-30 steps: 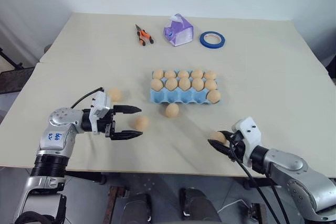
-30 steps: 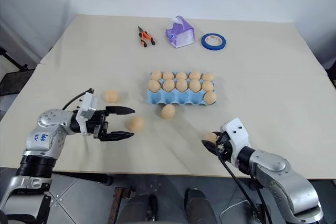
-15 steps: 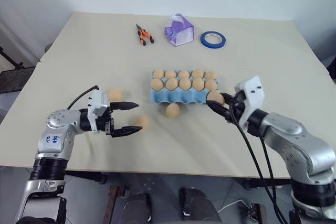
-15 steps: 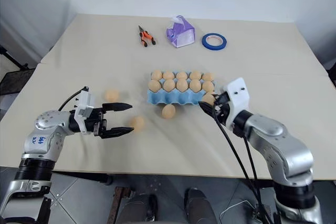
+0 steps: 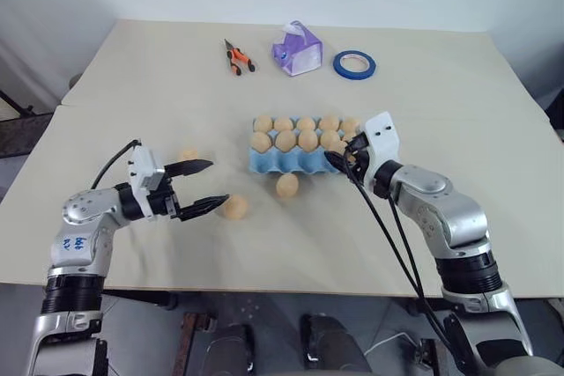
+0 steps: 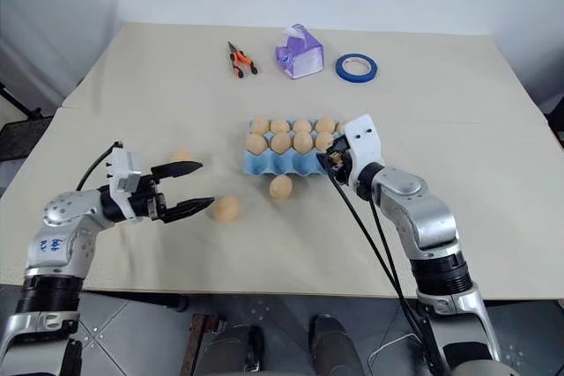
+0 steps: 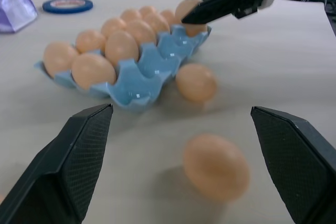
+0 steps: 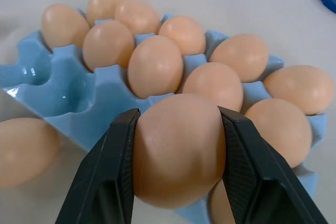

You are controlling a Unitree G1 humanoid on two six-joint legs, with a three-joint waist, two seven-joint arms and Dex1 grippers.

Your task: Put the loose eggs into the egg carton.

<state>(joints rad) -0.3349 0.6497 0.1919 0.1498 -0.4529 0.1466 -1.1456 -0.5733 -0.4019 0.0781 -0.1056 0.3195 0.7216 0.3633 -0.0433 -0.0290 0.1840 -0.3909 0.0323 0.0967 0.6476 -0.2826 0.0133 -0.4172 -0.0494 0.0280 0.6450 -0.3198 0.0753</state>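
Table: a wide beige top across most of the head views, everything resting on it.
Egg carton: a light blue lidless tray just right of centre in the head views; its two far rows are full of eggs, and the near row has empty cups on its left side.
Right gripper: at the carton's lower right corner, its fingers clamped on one egg.
Held egg: pinched at its sides between the two black fingers, hanging over the carton's near row in the right wrist view.
Left gripper: centre left of the head views, jaws spread wide and holding nothing, pointing toward the nearest egg on the table.
Loose eggs: one just beside the left gripper's lower finger, one just below the carton's near edge, one partly hidden behind the left gripper.
Background items: orange-handled pliers, a purple tissue pack and a blue tape roll along the upper centre.
Step in hand: by my reading, the right arm is carrying its egg to an empty near-row cup.
Next move: it likely needs to centre the egg over a free cup, lower it gently, then release; three eggs would remain.
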